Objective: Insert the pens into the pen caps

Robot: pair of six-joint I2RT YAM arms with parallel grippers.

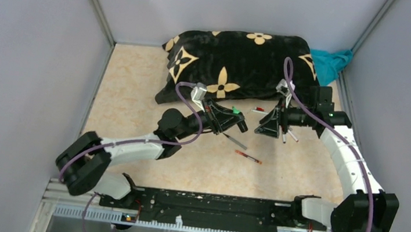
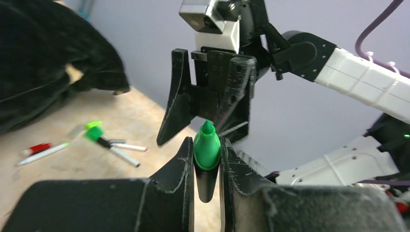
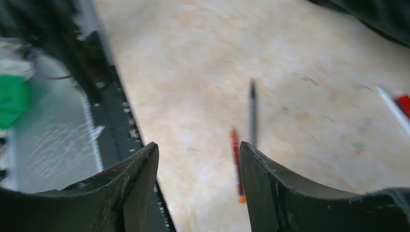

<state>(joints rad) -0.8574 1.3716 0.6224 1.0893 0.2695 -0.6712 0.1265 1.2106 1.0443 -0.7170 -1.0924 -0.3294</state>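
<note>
**One marker looks capped; most pens left loose**

The left tool (image 2: 206, 150) is closed snugly on the black marker (image 2: 207, 186) and holds it upright between its fingers. The marker's green end (image 2: 207, 140) pokes out just above the fingertips. That green piece looks seated on the barrel, so this pairing is probably done or very nearly done.

Directly ahead of the green tip stands the right tool (image 3: 198, 150). Its jaws are spread well apart and there is nothing between them.

The rest of the job seems to be waiting on the counter (image 1: 134, 102). Below the right tool lie a red pen (image 3: 236, 164) and a grey-black pen (image 3: 252, 113), near each other and both uncapped as far as can be told. Off to the left tool's left, beyond its fingers, is a small cluster:
- two white pens (image 2: 124, 157);
- a loose green cap (image 2: 92, 124);
- a second green piece (image 2: 95, 133) at the end of a thin dark barrel, either seated on it or merely touching it; the view is too blurred to tell;
- farther left, a red piece (image 2: 36, 148) beside another white pen (image 2: 46, 153), with the same doubt.

The marker is short and stubby with a smooth conical green end, while the pens are slim sticks.
</note>
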